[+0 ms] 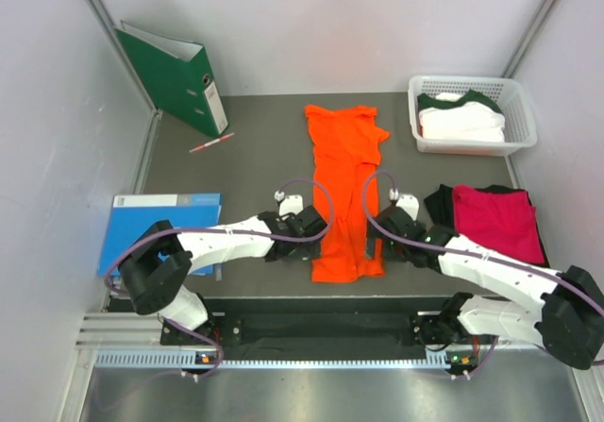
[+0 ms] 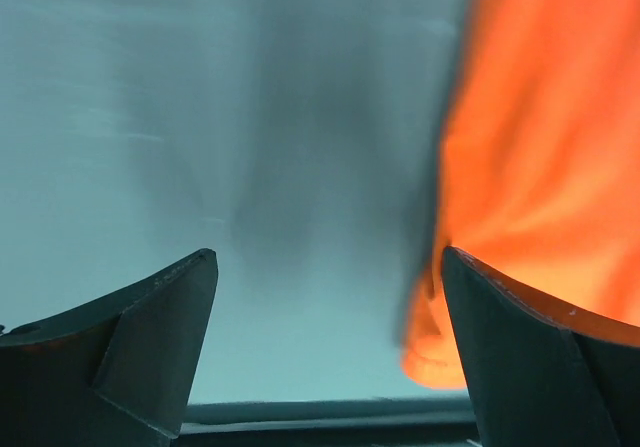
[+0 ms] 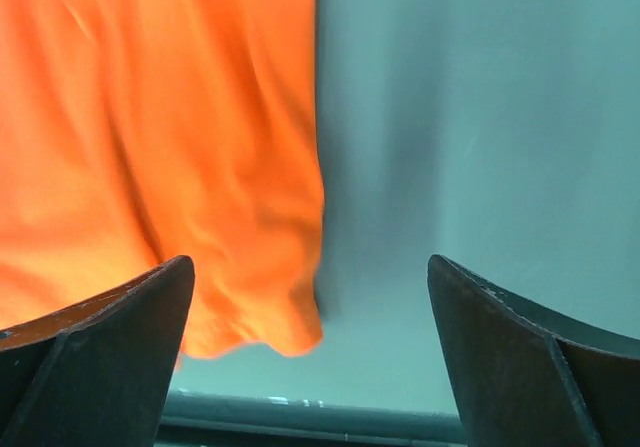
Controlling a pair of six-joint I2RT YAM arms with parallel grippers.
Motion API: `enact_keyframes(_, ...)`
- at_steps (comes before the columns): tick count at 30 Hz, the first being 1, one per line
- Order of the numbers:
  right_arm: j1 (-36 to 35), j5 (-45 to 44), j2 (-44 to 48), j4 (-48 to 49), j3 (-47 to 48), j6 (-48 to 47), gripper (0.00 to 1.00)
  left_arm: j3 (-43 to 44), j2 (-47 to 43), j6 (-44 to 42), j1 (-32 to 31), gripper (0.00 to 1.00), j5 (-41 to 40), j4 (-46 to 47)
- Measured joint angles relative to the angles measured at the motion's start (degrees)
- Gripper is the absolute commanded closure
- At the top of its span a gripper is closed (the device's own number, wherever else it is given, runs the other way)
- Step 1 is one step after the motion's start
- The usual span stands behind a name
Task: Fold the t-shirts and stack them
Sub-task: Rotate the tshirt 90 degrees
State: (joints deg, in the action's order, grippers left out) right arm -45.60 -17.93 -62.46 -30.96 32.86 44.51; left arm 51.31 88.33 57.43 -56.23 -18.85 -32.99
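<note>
L gripper [image 1: 314, 226] hung spread wide & empty just beside the left edge of the bright orange cloth t-shirt [image 1: 344, 181], which lay mid-table as a long narrow strip; R gripper [image 1: 374, 240] gaped likewise at its right edge. Lengthwise fold looked done, crosswise fold not yet. Right of that, the black t-shirt [image 1: 439, 200] & magenta pink t-shirt [image 1: 495, 219] lay folded, the white green-trimmed t-shirt [image 1: 462, 123] sat in a white plastic basket [image 1: 525, 110]; stack already begun, magenta on black.
</note>
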Motion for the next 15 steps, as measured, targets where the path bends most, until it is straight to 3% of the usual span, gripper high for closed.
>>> enact_keyframes(6, 8.13, -5.27, -1.90, 0.07, 13.18, -9.33, 0.00, 9.22, 0.02, -7.87, 4.26, 0.02, -9.07, -4.94)
enact_keyframes(11, 18.29, -2.34, -10.67, 8.17, 22.97, -17.59, 0.02, 16.96, 2.40, -16.28, 16.46, 0.02, -7.23, -0.42)
enact_keyframes(15, 25.68, 4.42, -23.41, 12.28, 32.79, -21.53, 0.02, 28.61, 12.22, -21.77, 23.02, 0.02, -4.79, 1.07)
